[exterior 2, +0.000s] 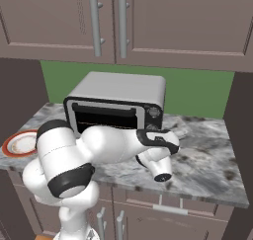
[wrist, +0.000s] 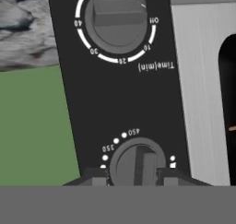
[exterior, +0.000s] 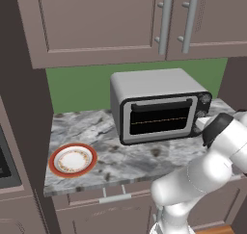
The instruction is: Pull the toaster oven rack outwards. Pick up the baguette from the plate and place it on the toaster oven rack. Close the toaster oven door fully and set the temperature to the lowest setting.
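**Tool at the temperature knob, oven door up**

I see a grey-veined marble worktop [exterior: 144, 158] with brown drawers below, brown wall cabinets [exterior: 101, 21] with vertical bar handles above, and a green back wall [exterior: 77, 86] between them.

The toaster oven [exterior: 154, 105] stands at the back of the worktop, its door [exterior: 159, 118] upright against the front frame. Through the glass I see a thin horizontal line that may be the rack; the baguette I cannot make out. The plate [exterior: 72, 160] lies near the worktop's front left corner, well apart from the oven, with nothing on it.

The left base view shows the plate whole; the right base view shows part of it at the left edge, behind the arm. The right base view shows the hand in front of the knob panel [exterior 2: 155, 116].

The hand view, rolled upside down, shows the panel close up. The tool [wrist: 137, 180] has a fingertip on each side of the lower knob [wrist: 138, 165], narrowly parted; I cannot tell whether they touch it. Legible there: "450" and "350". The upper knob [wrist: 117, 18] is marked "Time(min)", with 10, 20, 30, 40, 50.
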